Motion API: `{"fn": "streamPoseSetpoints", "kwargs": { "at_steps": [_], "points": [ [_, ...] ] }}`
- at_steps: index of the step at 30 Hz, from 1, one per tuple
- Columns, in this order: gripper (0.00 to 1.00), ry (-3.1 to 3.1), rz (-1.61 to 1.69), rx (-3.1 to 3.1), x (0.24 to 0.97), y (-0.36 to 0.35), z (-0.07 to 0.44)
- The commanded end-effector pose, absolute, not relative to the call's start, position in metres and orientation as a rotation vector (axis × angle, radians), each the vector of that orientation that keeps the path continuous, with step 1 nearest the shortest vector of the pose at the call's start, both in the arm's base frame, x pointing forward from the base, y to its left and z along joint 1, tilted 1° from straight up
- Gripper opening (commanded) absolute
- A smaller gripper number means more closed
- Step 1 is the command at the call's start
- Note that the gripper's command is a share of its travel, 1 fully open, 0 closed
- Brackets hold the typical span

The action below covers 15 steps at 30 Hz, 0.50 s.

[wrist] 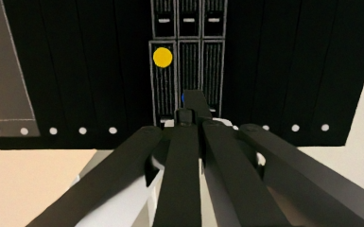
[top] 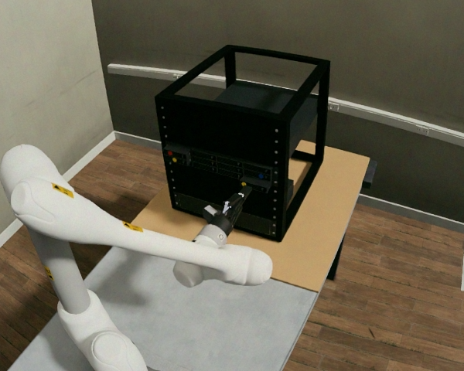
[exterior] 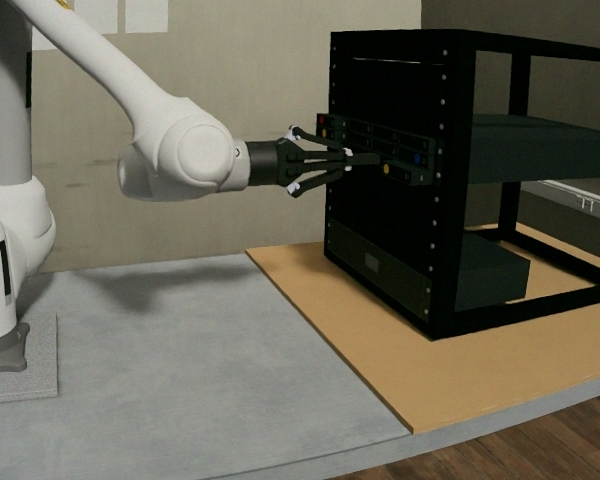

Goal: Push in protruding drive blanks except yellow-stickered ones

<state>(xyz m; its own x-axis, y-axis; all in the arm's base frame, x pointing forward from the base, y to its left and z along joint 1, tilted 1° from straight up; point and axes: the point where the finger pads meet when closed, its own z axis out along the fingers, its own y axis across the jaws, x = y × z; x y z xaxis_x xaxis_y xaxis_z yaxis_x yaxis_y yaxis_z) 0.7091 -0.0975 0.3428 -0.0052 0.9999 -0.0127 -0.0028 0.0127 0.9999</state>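
The black rack point(top: 321, 72) point(exterior: 455, 170) stands on the tan board point(top: 324, 239) point(exterior: 445, 372). A row of drive blanks crosses its front. At the left end, a blank with a red dot point(top: 169, 153) point(exterior: 320, 119) and one with a yellow dot point(top: 174, 160) point(exterior: 324, 132) stick out. At the right end, a yellow-dot blank point(top: 243, 184) point(exterior: 386, 168) point(wrist: 163, 57) sticks out. The blue-dot blank point(top: 260, 175) point(exterior: 417, 159) above it sits about level with its neighbours. My gripper point(top: 246, 192) point(exterior: 373, 159) point(wrist: 192, 104) is shut and empty. Its tips point at the rack front, just short of the blue-dot blank.
A dark panel point(exterior: 378, 266) fills the rack's bottom front, and a dark box point(exterior: 491, 268) lies inside on the board. A shelf point(exterior: 543, 149) spans the rack at mid height. The grey table point(exterior: 186, 361) carries the arm's base. The board's edge is near the table's right side.
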Motion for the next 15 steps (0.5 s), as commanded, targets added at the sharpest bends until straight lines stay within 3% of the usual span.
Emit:
{"fn": "streamPoseSetpoints", "kwargs": {
  "at_steps": [1,15],
  "points": [
    [0.10,1.217,1.205,1.194,0.7065,-0.0976,0.3435],
    [0.10,1.217,1.205,1.194,0.7065,-0.0938,0.3438]
  ]
}}
